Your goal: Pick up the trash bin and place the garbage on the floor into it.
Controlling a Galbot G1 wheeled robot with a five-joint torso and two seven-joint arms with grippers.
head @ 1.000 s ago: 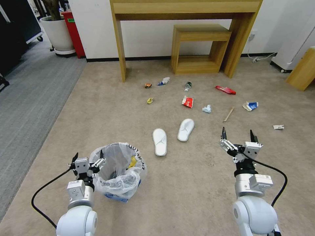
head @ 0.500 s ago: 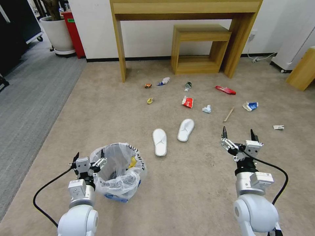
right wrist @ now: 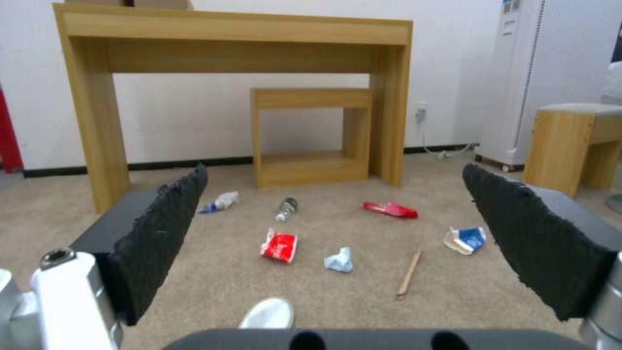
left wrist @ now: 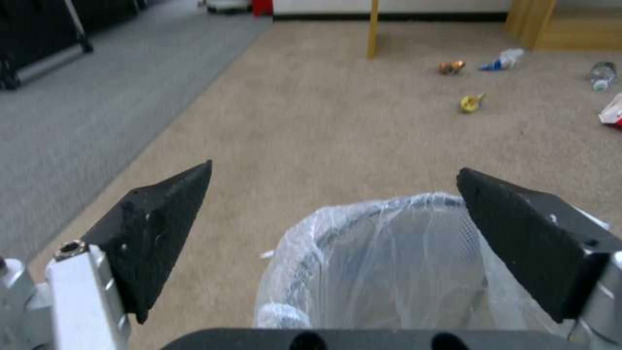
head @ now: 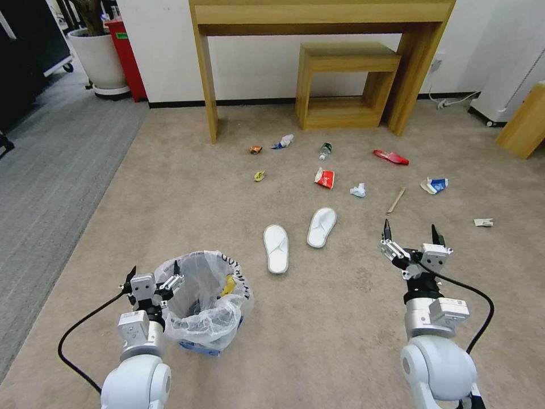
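Note:
The trash bin (head: 211, 318), lined with a crinkly white bag, stands on the beige floor (head: 170, 193) at the near left. My left gripper (head: 154, 269) is open at its left rim, one fingertip over the opening and the other outside. In the left wrist view the bag's rim (left wrist: 388, 218) lies between the spread fingers of the left gripper (left wrist: 334, 167). My right gripper (head: 410, 228) hangs open and empty above the carpet. Two white slippers (head: 276, 247) lie ahead, and garbage: a red packet (head: 325, 177), a tissue (head: 357, 190), a stick (head: 395, 199), a carton (head: 434, 184) and a bottle (head: 325, 149).
A tall wooden table (head: 318, 17) with a small wooden stool (head: 343, 85) under it stands at the wall. Grey ribbed carpet (head: 51, 170) runs along the left, with a planter (head: 101, 57) and a red box (head: 128, 54). A wooden block (head: 525, 122) sits far right.
The whole head picture has shifted down a little, so the bin looks slightly closer. Both arms hold the same pose and both grippers stay open.

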